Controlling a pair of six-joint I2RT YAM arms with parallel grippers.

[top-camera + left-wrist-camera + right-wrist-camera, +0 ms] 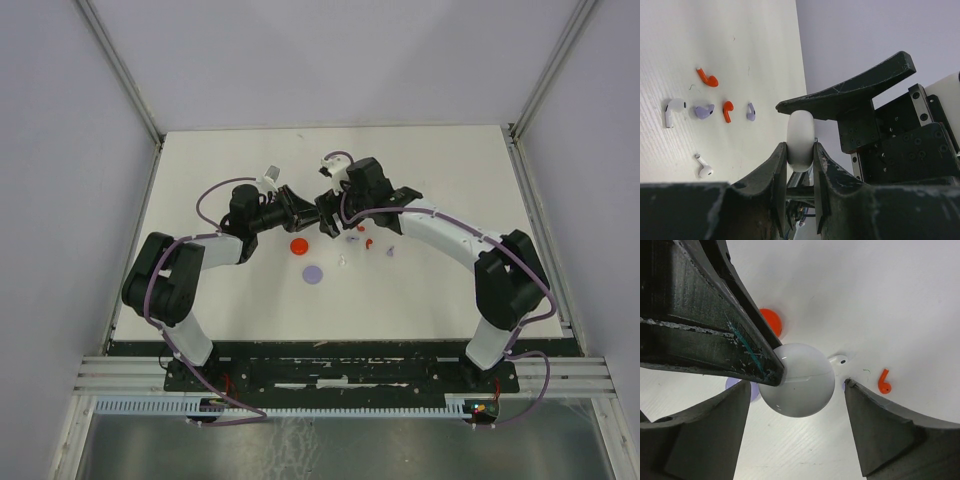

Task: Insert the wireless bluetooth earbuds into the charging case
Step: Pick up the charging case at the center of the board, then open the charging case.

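Observation:
My left gripper (800,150) is shut on a white round charging case (800,137), held on edge above the table. In the right wrist view the case (797,380) hangs between my right gripper's (797,407) open fingers (895,435), apart from both. In the top view the two grippers, left (312,212) and right (330,220), meet at mid-table. Loose earbuds lie on the table: red (707,78), white (672,111), pale purple (704,111), red (728,110), purple (750,111) and white (704,169).
A red round disc (299,245) and a pale purple round disc (314,273) lie just near of the grippers. The earbuds lie scattered to the right of them (370,243). White walls enclose the table (230,160) on three sides.

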